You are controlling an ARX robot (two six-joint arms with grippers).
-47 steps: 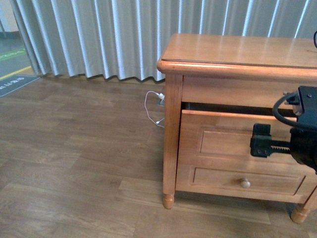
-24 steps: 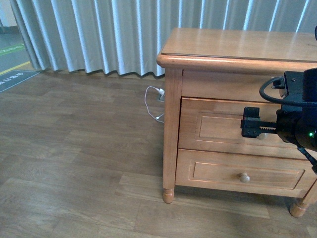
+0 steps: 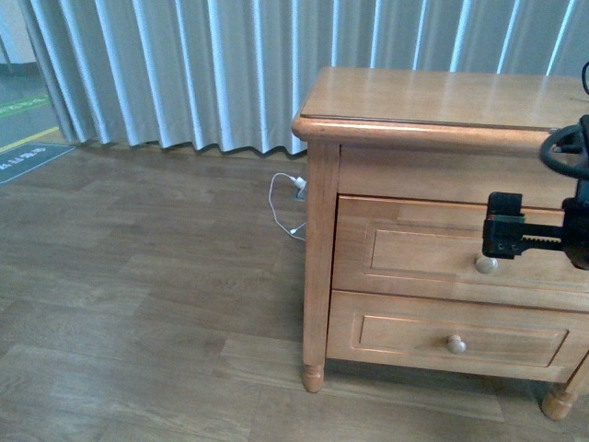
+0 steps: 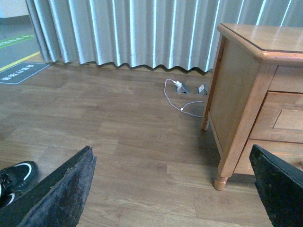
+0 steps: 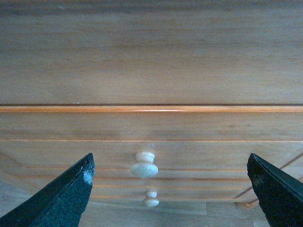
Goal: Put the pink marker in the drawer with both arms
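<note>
The drawer (image 3: 442, 249) is shut flush in the wooden cabinet (image 3: 317, 276), and its round pale knob (image 3: 486, 264) stands out from the panel front. In the front view the right tool (image 3: 504, 237) hangs just above this knob, close in front of the drawer face. In the right wrist view its two black fingers (image 5: 61, 198) stand far apart at both edges of the picture, so the tool is wide and holds nothing; the knob (image 5: 144, 165) lies between them, a little nearer to one finger than to the other, and does not touch either one.

The pink marker is not visible in any view. I cannot tell where it is, perhaps inside the shut drawer or on a part of the cabinet top outside the pictures.

The left tool (image 4: 175, 189) is also wide and empty. It faces the floor (image 4: 118, 142) beside the cabinet, well apart from the drawer.

My judgement on handling: the drawer is stiff wood, probably with some weight, and should slide straight. The only place to take hold is the knob. It is small, round and smooth, so the fingers could slip off it; closing behind its wider head, on the narrow neck, looks safest. The marker, a small light thing of hard plastic, would be best taken across the middle of its body.
</note>
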